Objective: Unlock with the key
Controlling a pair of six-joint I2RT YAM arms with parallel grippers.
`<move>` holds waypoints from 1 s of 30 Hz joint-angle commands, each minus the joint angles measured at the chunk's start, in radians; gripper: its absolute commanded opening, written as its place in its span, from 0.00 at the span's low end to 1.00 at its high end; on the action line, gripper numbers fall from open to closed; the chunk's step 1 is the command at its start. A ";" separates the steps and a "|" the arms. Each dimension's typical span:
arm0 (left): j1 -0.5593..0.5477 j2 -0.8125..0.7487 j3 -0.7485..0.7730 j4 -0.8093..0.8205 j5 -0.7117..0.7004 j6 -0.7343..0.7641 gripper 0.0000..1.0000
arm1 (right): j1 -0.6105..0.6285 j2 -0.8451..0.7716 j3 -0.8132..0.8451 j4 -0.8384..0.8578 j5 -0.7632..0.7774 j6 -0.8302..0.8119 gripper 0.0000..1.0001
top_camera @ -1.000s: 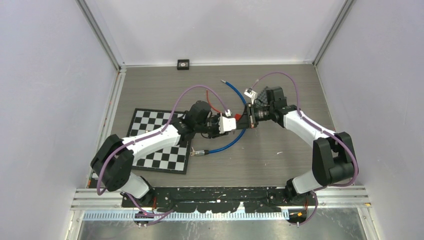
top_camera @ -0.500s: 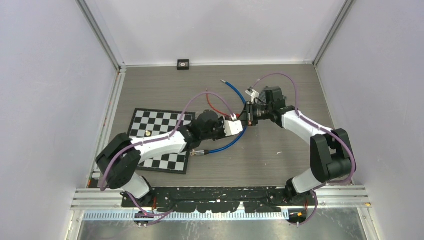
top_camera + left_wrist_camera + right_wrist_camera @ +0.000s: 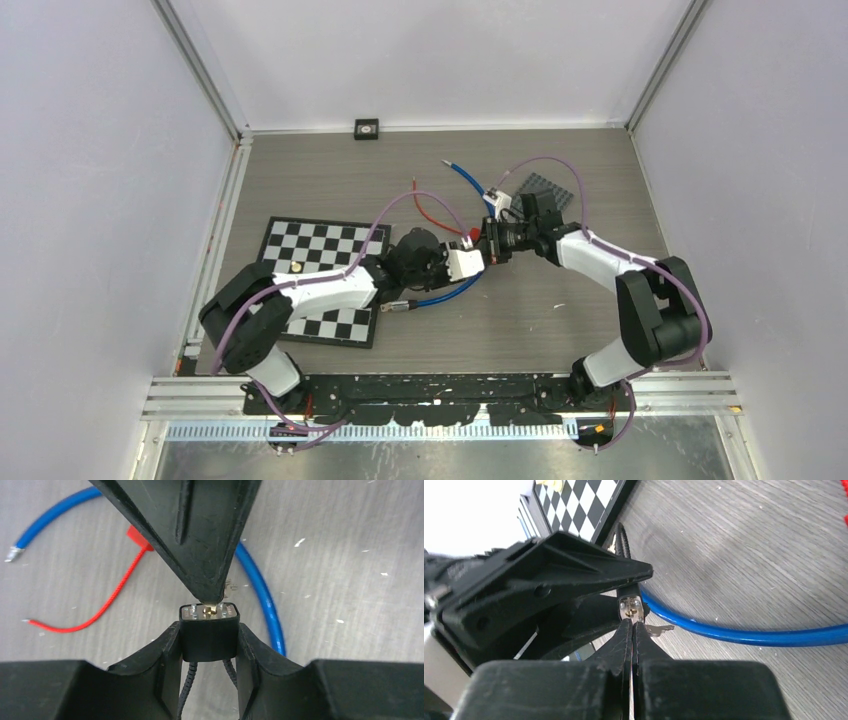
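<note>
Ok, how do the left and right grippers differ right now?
The left gripper is spread, clamping the black padlock by its sides; the right gripper is pinched shut on the thin key. The left carries the padlock; the right's tip sits at its keyhole face. Both are black.

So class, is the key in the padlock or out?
Probably out: the right claw, shut, sits on the brass keyhole of the padlock; the key's toothed blade shows beside it.

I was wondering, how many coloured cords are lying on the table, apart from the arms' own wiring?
2. The blue cable curves through the middle of the scene; the thin red cord lies beside it, toward the robot's left. Others may be hidden from view.
</note>
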 commanded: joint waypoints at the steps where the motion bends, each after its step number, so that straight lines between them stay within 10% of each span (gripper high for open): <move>1: 0.040 -0.074 0.069 -0.015 0.344 -0.112 0.00 | 0.064 -0.122 -0.010 0.105 -0.015 -0.148 0.01; 15: -0.025 -0.042 0.024 0.224 -0.228 0.027 0.00 | 0.068 0.060 0.103 0.113 -0.062 0.167 0.01; 30: -0.063 0.019 -0.035 0.433 -0.396 0.254 0.00 | 0.020 0.280 0.163 0.278 -0.215 0.583 0.01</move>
